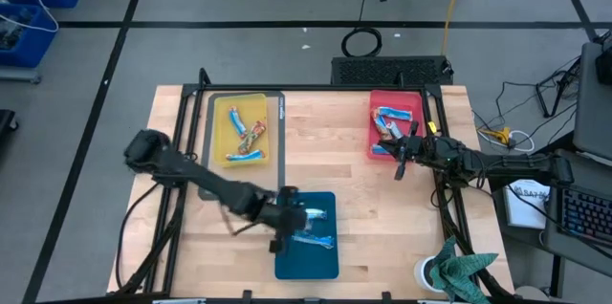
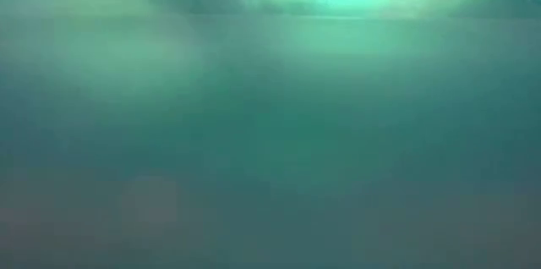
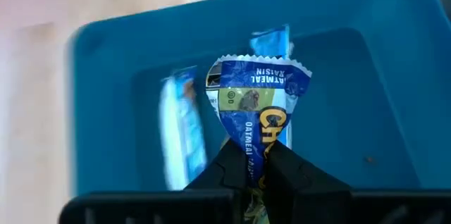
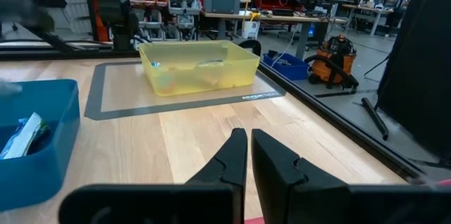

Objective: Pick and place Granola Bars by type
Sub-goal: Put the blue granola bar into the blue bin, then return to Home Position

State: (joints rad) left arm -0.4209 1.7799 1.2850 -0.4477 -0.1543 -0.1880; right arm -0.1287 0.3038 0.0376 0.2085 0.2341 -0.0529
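The left gripper [image 1: 290,220] hung over the blue tray [image 1: 323,264], which sat at the middle of the table's [image 1: 335,165] near edge. Its fingers [image 3: 229,171] were closed on the lower end of a blue-and-white bar [image 3: 255,104], held upright above the tray floor. Two more blue-and-white bars [image 1: 315,239] lay inside the blue tray, one of them just beside the held bar in the left wrist view.

The right gripper [image 1: 401,162] hovered at the near edge of the red tray [image 1: 377,105], toward the table's far right corner. Its fingers [image 4: 232,157] stood almost together, a thin gap between them, with nothing held.

The red tray contained several bars [image 1: 389,119], blue-and-white among them. The yellow tray [image 1: 225,111], toward the far left corner, held orange-red bars and a blue-and-white one [image 1: 247,157].

The low view showed only a blue-green surface filling the frame.
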